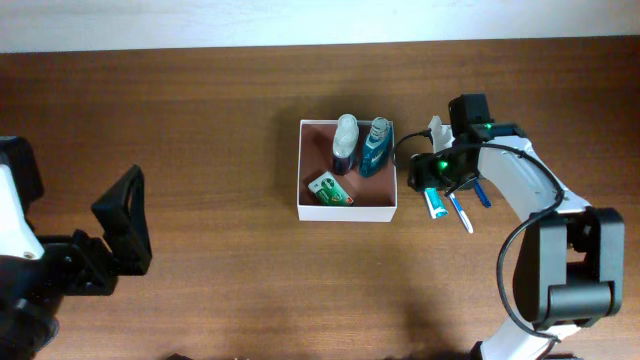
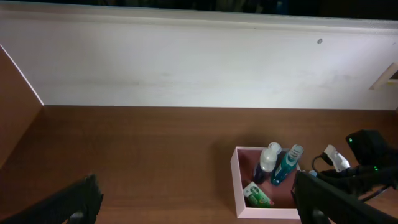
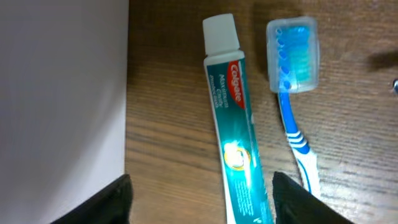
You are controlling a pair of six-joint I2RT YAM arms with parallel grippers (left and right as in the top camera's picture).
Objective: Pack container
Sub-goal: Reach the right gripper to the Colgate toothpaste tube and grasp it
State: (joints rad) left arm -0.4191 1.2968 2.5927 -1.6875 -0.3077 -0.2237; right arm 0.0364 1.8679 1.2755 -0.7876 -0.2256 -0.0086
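The container [image 1: 346, 213] is a square white-walled box with a reddish-brown inside, at the table's middle. It holds a white-capped bottle [image 1: 345, 143], a teal bottle [image 1: 375, 146] and a small green carton [image 1: 330, 189]. My right gripper [image 1: 437, 180] is open, just right of the container, above a teal toothpaste tube [image 3: 233, 124]. The tube lies flat between the fingers [image 3: 205, 205]. A blue toothbrush [image 3: 295, 81] with a clear head cap lies to its right. The container's white wall [image 3: 62, 93] is on the left. My left gripper [image 1: 135, 225] is open and empty, far left.
In the left wrist view the open left gripper [image 2: 196, 205] hangs over bare table, with the container [image 2: 237, 180] ahead to the right and a white wall [image 2: 186, 68] behind. The toothpaste [image 1: 434, 203], the toothbrush [image 1: 461, 212] and another blue item [image 1: 482, 193] lie together.
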